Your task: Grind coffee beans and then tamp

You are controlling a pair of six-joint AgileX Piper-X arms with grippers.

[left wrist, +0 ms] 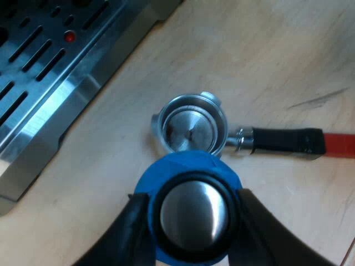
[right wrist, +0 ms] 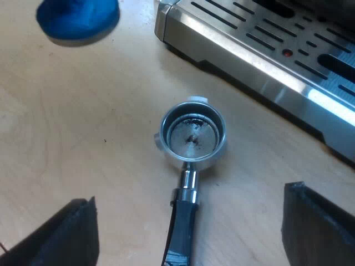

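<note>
The metal holder (left wrist: 191,128) lies flat on the wooden table, its dark handle (left wrist: 283,140) ending in red (left wrist: 339,145). Its basket (right wrist: 193,133) is bare metal inside, with a few dark specks. My left gripper (left wrist: 191,204) is shut on the blue tamper (left wrist: 194,215), whose round metal face points at the camera; the tamper hangs just short of the basket's rim. My right gripper (right wrist: 188,227) hovers open above the holder's handle (right wrist: 183,230), fingers (right wrist: 61,235) spread wide on either side. The blue tamper (right wrist: 77,19) also shows beyond the basket.
The espresso machine's steel drip tray (left wrist: 50,72) with slotted grille and a small red dot (left wrist: 69,37) stands close to the basket. The same tray edge (right wrist: 249,52) runs past the holder. Bare wooden tabletop (right wrist: 72,122) surrounds the holder.
</note>
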